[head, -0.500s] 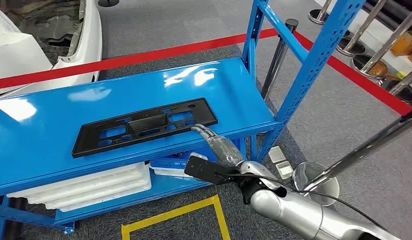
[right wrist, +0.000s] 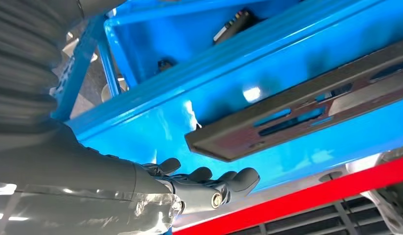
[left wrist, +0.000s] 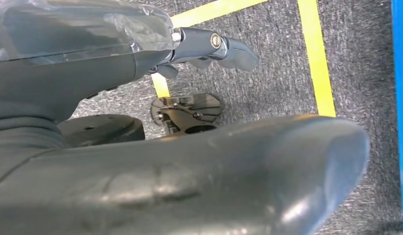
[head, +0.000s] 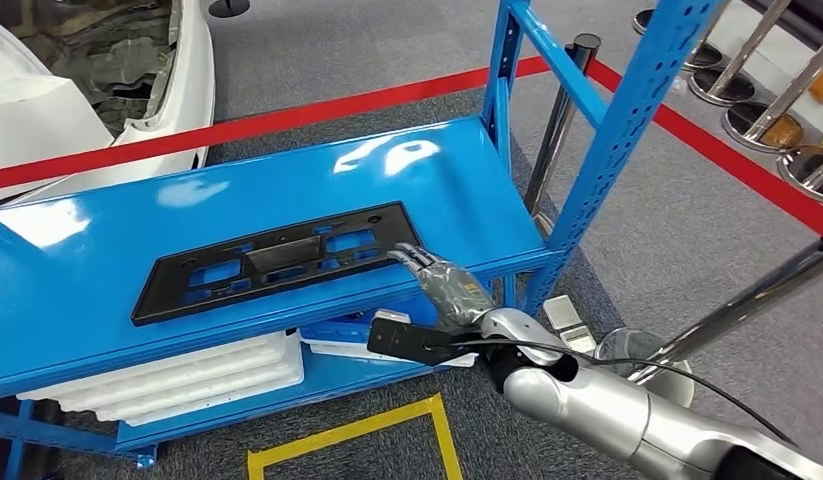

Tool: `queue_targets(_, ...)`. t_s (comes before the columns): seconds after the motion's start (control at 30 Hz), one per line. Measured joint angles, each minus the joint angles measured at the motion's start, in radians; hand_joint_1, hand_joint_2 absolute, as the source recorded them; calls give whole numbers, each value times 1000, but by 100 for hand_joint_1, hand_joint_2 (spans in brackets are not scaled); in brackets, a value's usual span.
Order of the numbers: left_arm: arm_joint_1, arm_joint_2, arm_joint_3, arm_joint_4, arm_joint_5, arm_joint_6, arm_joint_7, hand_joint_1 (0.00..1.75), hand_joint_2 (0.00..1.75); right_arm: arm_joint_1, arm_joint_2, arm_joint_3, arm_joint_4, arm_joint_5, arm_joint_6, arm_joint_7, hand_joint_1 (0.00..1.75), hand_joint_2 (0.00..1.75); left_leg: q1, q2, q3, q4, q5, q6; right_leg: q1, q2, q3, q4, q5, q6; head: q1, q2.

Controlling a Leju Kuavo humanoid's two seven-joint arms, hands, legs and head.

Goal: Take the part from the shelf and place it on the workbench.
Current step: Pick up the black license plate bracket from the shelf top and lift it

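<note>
The part, a long flat black plastic plate with several cut-outs, lies on the top board of the blue shelf. My right hand reaches in from the front, fingers stretched out, with the fingertips at the plate's near right corner. In the right wrist view the hand is beside the end of the plate and holds nothing. My left hand hangs over the grey carpet, fingers out and nothing in them.
A blue upright post stands just right of my right arm. White foam trays fill the lower shelf. Red barrier tape and a steel stanchion run behind. Yellow floor tape marks the carpet; a white car body is far left.
The view has shifted slightly. My right hand has crept forward, and its fingertips are now nearer the plate's right corner. The plate lies as before.
</note>
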Motion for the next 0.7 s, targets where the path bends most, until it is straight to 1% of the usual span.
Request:
queue_targets(0.03,0,0,0,0,-1,-1,0,0,0,-3,0,4,4,0,4,3,0,175,1,0,-35,69,-28,-3,0,-1,2,0,-2,-3,-6,0)
queue_targets(0.07,1,0,0,0,-2,-1,1,0,0,-5,0,8,8,1,7,6,0,175,2,0,-68,128,-47,-5,1,-2,5,0,-5,-5,-10,0)
queue_targets(0.1,2,0,0,0,-3,-2,2,0,0,-5,-1,11,12,1,9,9,0,175,3,0,-90,160,-48,-5,1,-2,7,1,-7,-6,-12,0)
queue_targets(0.13,2,0,0,0,-4,-2,3,0,0,-6,-2,14,15,0,11,11,0,175,3,0,-91,151,-28,-4,1,-2,11,1,-10,-6,-14,0)
queue_targets(0.17,2,0,0,0,-4,-3,3,0,0,-8,-2,16,18,-4,13,13,0,175,3,0,-75,104,10,-2,1,-1,17,1,-14,-5,-15,0)
queue_targets(0.2,1,0,0,0,-5,-4,4,0,0,-10,-3,18,20,-9,15,13,0,175,2,0,-47,32,53,2,1,0,22,1,-18,-2,-18,0)
queue_targets(0.23,1,0,0,0,-6,-5,4,0,0,-13,-4,19,23,-14,17,14,0,175,1,-1,-20,-33,85,7,2,1,26,2,-22,1,-20,0)
queue_targets(0.27,0,0,0,0,-6,-6,5,0,0,-17,-5,20,25,-20,19,14,0,175,-1,-1,-1,-83,103,12,3,2,28,3,-25,4,-21,0)
queue_targets(0.3,0,0,0,0,-7,-7,6,0,0,-19,-6,21,26,-23,21,14,0,175,-3,-2,7,-109,107,15,4,3,27,3,-27,8,-22,0)
queue_targets(0.37,-1,0,0,0,-8,-9,8,0,0,-24,-8,25,29,-26,23,14,0,175,-6,-2,9,-119,103,23,4,3,26,0,-26,18,-22,0)
queue_targets(0.4,0,0,0,0,-8,-10,8,0,0,-25,-10,27,30,-26,24,14,0,175,-4,-1,12,-123,104,27,3,3,27,1,-30,23,-22,0)
queue_targets(0.43,-1,0,0,0,-8,-11,8,0,0,-27,-11,29,31,-26,24,14,0,175,-2,-1,16,-128,105,33,3,2,24,13,-40,28,-21,0)
queue_targets(0.47,-2,0,0,0,-8,-12,8,0,0,-30,-13,31,31,-26,24,14,0,175,1,0,20,-134,106,39,2,1,11,45,-59,33,-18,0)
queue_targets(0.5,-3,0,0,0,-9,-12,8,0,0,-33,-15,32,32,-27,26,15,0,175,1,1,23,-137,106,43,1,1,-14,98,-86,37,-14,0)
queue_targets(0.53,-4,0,0,0,-9,-13,9,0,0,-35,-16,34,33,-30,29,15,0,175,1,1,24,-138,104,47,1,1,-48,165,-115,40,-10,0)
queue_targets(0.57,-5,0,0,0,-9,-13,9,0,0,-36,-17,36,35,-34,32,15,0,175,1,1,25,-137,103,49,1,1,-85,230,-137,42,-7,0)
queue_targets(0.6,-4,0,0,0,-9,-14,10,0,0,-36,-18,39,37,-39,36,15,0,175,0,1,26,-137,101,50,1,1,-111,272,-143,44,-4,0)
queue_targets(0.63,-4,0,0,0,-9,-14,11,0,0,-37,-19,43,39,-44,39,15,0,175,0,0,28,-136,99,50,0,1,-122,279,-129,44,-1,0)
queue_targets(0.67,-4,0,0,0,-8,-14,11,0,0,-39,-20,47,40,-47,42,15,0,175,0,-1,32,-135,96,50,0,0,-111,242,-94,43,3,0)
queue_targets(0.7,-3,0,0,0,-8,-13,12,0,0,-43,-20,51,41,-49,44,14,0,175,1,-1,36,-133,92,47,0,0,-85,174,-50,41,8,0)
